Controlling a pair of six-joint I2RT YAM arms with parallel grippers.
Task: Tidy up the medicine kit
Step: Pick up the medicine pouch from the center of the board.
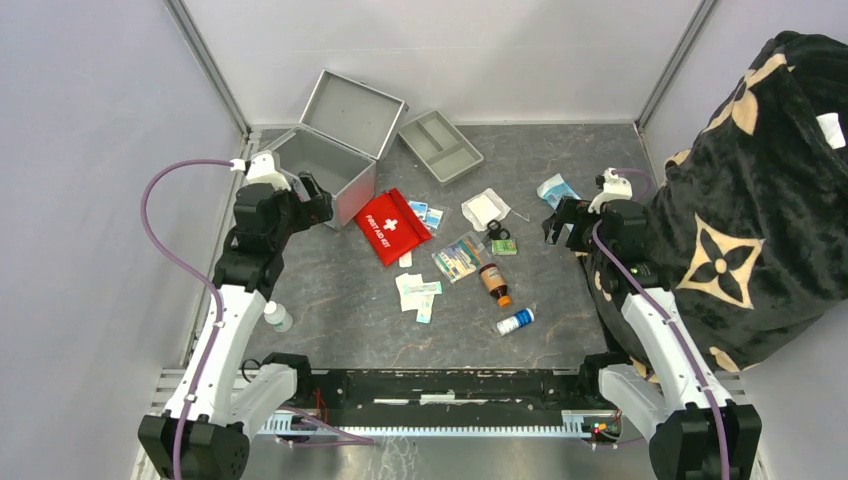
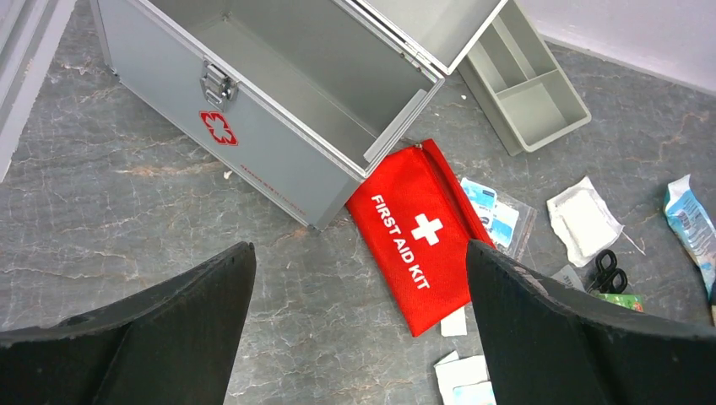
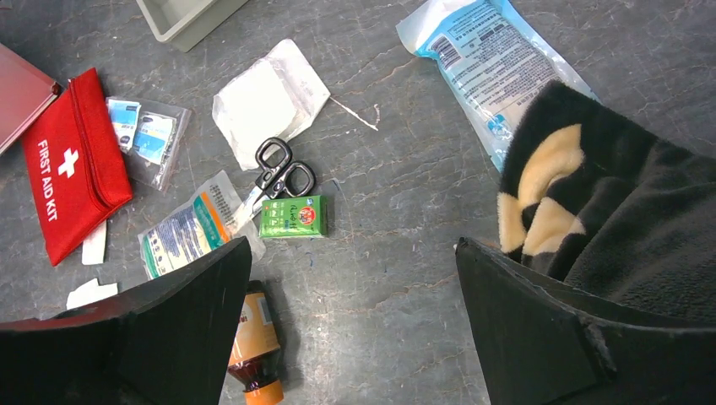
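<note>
Silver-grey medicine kit (image 2: 253,148) stands open beside a red pouch (image 2: 418,236), left fingers (image 2: 152,337) and right fingers (image 3: 160,337) spread, empty.

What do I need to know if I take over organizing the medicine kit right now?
Both open and empty: the left pincer hovers by the front of the case, the right pincer near the scissors and green box.
The case stands with its lid open and looks empty inside; the tray lies outside, beside the lid.
Done: nothing packed.
Left: the pouch, scissors, brown bottle, gauze and other packets lie loose on the table.
</note>
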